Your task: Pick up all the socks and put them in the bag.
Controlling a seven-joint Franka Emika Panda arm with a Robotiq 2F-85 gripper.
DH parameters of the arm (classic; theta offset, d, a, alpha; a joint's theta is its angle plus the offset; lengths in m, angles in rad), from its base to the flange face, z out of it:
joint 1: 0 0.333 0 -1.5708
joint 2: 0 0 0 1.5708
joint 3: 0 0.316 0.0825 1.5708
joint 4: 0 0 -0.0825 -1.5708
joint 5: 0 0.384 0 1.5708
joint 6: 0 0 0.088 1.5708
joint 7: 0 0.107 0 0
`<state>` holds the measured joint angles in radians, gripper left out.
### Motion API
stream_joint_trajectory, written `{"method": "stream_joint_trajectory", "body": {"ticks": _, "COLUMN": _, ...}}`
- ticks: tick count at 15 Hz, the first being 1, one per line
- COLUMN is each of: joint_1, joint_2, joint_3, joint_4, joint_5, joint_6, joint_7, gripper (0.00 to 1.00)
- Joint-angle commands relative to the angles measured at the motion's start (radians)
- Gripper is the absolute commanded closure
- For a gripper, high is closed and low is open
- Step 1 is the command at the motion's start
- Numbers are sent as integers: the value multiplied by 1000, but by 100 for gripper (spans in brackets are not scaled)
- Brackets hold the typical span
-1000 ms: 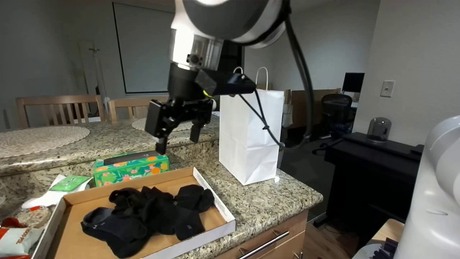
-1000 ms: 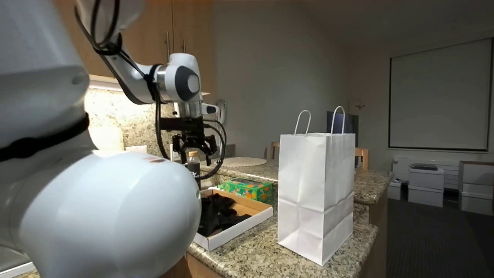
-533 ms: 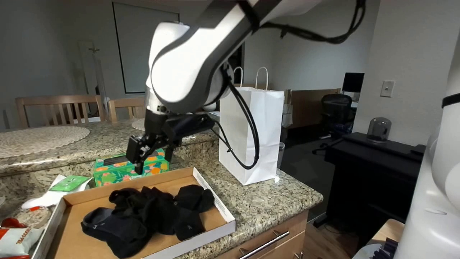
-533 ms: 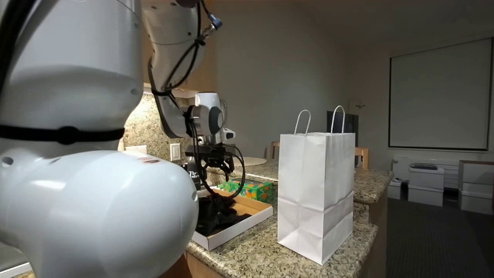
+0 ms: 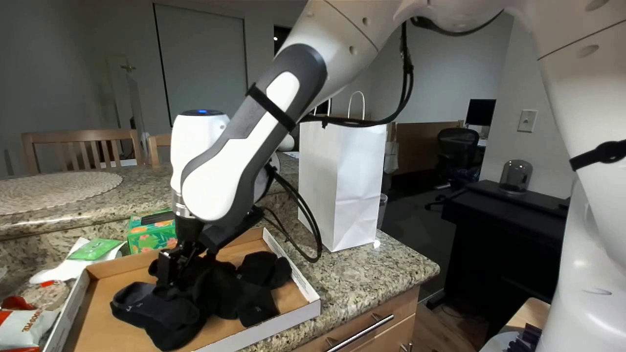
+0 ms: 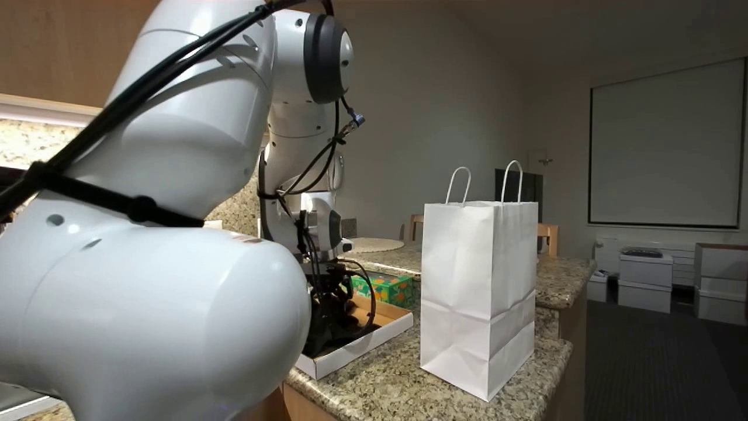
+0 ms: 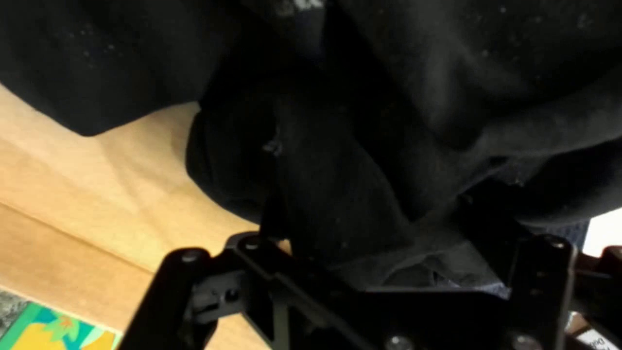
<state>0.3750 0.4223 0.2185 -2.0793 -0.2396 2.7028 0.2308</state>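
Several black socks (image 5: 230,293) lie in a loose pile in a shallow cardboard tray (image 5: 305,282). My gripper (image 5: 188,283) points straight down into the far left part of the pile in an exterior view. In the wrist view my gripper (image 7: 371,211) is open, with its fingers wide apart and black sock fabric (image 7: 335,184) between them. The dark fingertips blend into the socks, so contact is hard to tell. The white paper bag (image 5: 337,190) stands upright with its handles up, right of the tray; it also shows in an exterior view (image 6: 467,280). Its inside is hidden.
A green floral tissue box (image 5: 151,234) stands behind the tray, against the raised ledge (image 5: 98,210). A green packet (image 5: 96,249) and a snack bag (image 5: 29,325) lie left of the tray. The counter edge (image 5: 411,274) is at the right.
The arm has moved down and toward the tray, from above the tissue box into the sock pile. The gripper stays open. The socks, tray and bag show no clear movement.
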Motion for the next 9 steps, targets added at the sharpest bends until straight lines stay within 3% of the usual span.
{"method": "stream_joint_trajectory", "body": {"ticks": 1, "joint_1": 80, "joint_2": 49, "joint_3": -80, "joint_4": 86, "joint_5": -41, "joint_6": -88, "joint_7": 42, "gripper": 33}}
{"method": "stream_joint_trajectory", "body": {"ticks": 5, "joint_1": 114, "joint_2": 44, "joint_3": -161, "joint_4": 123, "joint_5": -50, "joint_6": -196, "joint_7": 147, "gripper": 61}}
{"method": "stream_joint_trajectory", "body": {"ticks": 9, "joint_1": 43, "joint_2": 53, "joint_3": -98, "joint_4": 114, "joint_5": 93, "joint_6": -354, "joint_7": 117, "gripper": 87}}
